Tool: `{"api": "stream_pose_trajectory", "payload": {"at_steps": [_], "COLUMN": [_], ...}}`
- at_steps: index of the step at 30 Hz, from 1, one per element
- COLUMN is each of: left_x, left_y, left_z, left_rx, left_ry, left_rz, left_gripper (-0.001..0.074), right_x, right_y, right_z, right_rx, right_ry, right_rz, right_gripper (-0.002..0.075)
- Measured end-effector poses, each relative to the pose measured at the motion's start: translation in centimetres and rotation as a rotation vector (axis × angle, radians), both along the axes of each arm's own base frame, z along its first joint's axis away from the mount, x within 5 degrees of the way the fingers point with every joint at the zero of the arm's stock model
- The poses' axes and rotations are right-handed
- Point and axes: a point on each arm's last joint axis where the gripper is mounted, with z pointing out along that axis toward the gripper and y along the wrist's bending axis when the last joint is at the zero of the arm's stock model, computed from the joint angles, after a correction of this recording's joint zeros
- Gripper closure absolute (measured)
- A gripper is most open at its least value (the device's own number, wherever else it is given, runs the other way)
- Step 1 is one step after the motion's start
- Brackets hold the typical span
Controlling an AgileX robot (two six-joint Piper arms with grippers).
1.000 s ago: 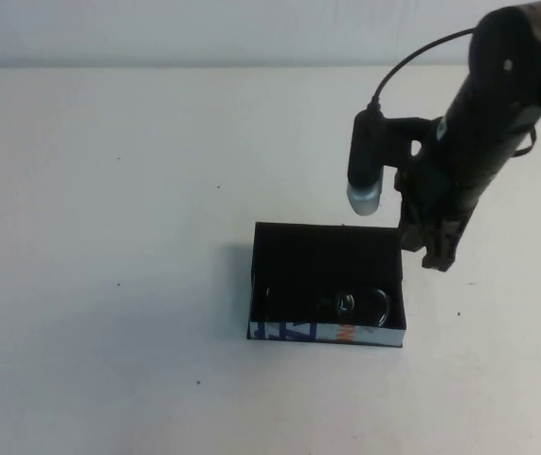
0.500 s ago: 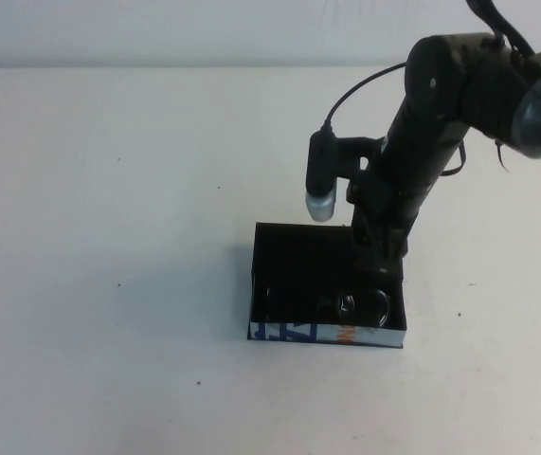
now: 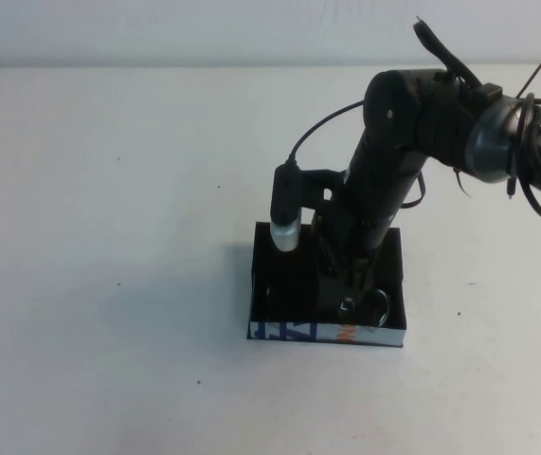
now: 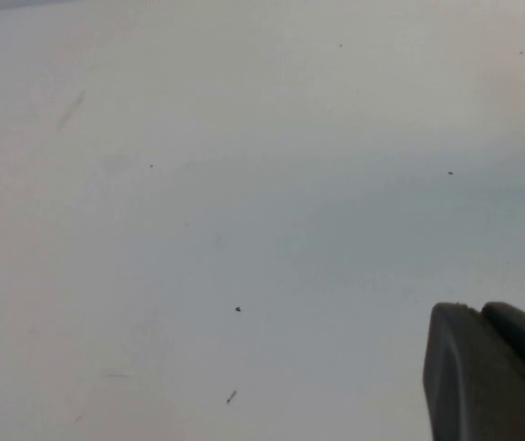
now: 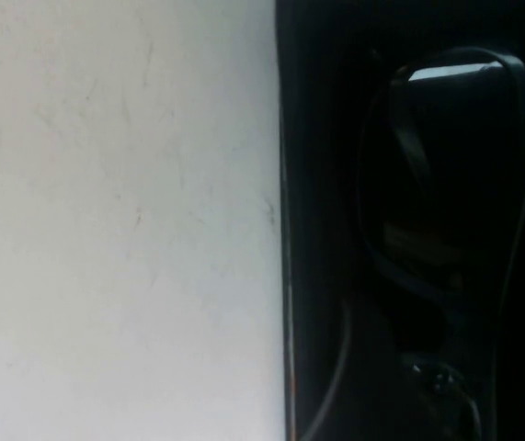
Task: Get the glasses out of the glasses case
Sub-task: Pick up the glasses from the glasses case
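The glasses case [image 3: 327, 333] is a black shallow open box with a white printed front panel, on the white table. The glasses [image 3: 372, 304] lie inside it near the front right, black-framed with dark lenses. My right gripper [image 3: 351, 284] reaches down into the case, right over the glasses, and hides part of them. The right wrist view shows a dark lens [image 5: 446, 165] close up inside the case wall [image 5: 313, 230]. My left gripper [image 4: 478, 310] shows only in the left wrist view, shut and empty above bare table.
The white table [image 3: 109, 237] spreads on all sides of the case. The right arm's wrist camera [image 3: 286, 223] hangs over the case's back left corner. A pale wall runs along the table's far edge.
My right arm has swung left and come down from beside the case's back right corner into the case, over the glasses. The case has not moved.
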Motion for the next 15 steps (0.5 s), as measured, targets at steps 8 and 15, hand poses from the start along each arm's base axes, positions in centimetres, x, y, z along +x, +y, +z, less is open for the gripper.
{"api": "stream_pose_trajectory", "payload": {"at_steps": [8,15], "left_x": [0.0,0.0], "left_y": [0.0,0.0], "left_z": [0.0,0.0], "left_rx": [0.000,0.000], "left_ry": [0.000,0.000], "left_rz": [0.000,0.000], "left_gripper": [0.0739,0.0739], "right_x": [0.3,0.6], "right_y": [0.3,0.4], "right_z": [-0.7,-1.2], "right_rx": [0.005,0.006], "right_ry": [-0.014,-0.025], "right_rz": [-0.021,-0.034], "right_gripper": [0.0367,0.0367]}}
